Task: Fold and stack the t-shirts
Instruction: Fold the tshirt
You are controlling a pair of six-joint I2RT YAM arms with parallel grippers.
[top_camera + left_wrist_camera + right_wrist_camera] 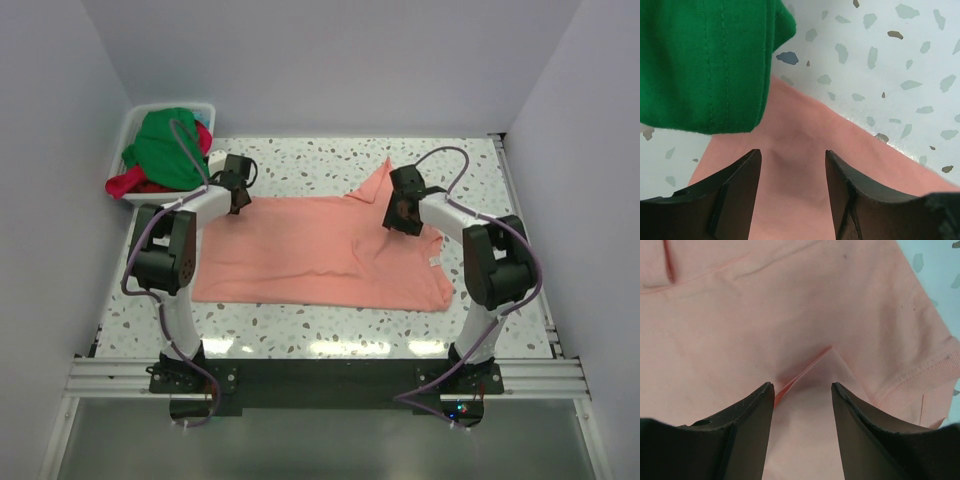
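The salmon-pink t-shirt (310,255) lies spread across the middle of the table. My left gripper (237,200) is at its far left corner. In the left wrist view its jaws (792,152) stand partly closed, with the pink cloth (805,125) lying beneath them. My right gripper (402,218) is over the shirt's far right part, near the sleeve. Its jaws (802,385) are partly open over a fold of the pink cloth (765,315). The green t-shirt (165,145) and the red-magenta t-shirt (130,183) lie bunched in the tub. A green hem (700,60) hangs close to my left gripper.
The white plastic tub (135,115) stands at the table's far left corner, close to my left arm. The speckled tabletop (300,160) shows beyond and in front of the pink shirt. White walls close in the left, right and back.
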